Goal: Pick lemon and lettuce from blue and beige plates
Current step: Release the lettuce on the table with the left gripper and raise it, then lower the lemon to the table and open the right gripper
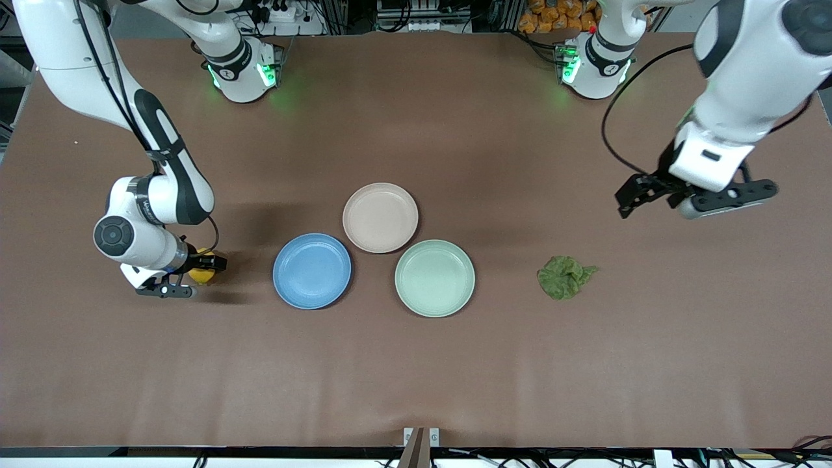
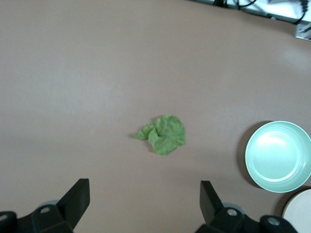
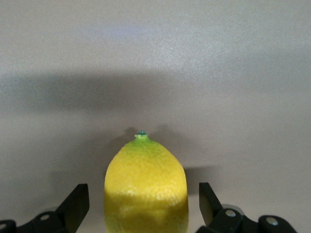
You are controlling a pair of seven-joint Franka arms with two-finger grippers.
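Already all three plates (image 1: pixel 312 270) are bare: right fingers (image 3: pixel 80 201) stand wide around the lemon (image 3: pixel 146 187) near the table (image 1: pixel 416 364) edge; left fingers (image 2: pixel 77 196), wide and holding nothing, hover above the lettuce (image 2: pixel 163 135). Next, I judge: retreat.

A green plate (image 1: pixel 435 278) sits on the brown table (image 1: pixel 416 364), just beside two other plates, toward the left arm's end of that group and nearer the front camera

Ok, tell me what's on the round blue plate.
Nothing: the round blue plate is bare. The yellow lemon sits on the brown table toward the right arm's end, between the right gripper's open fingers, which partly cover it.
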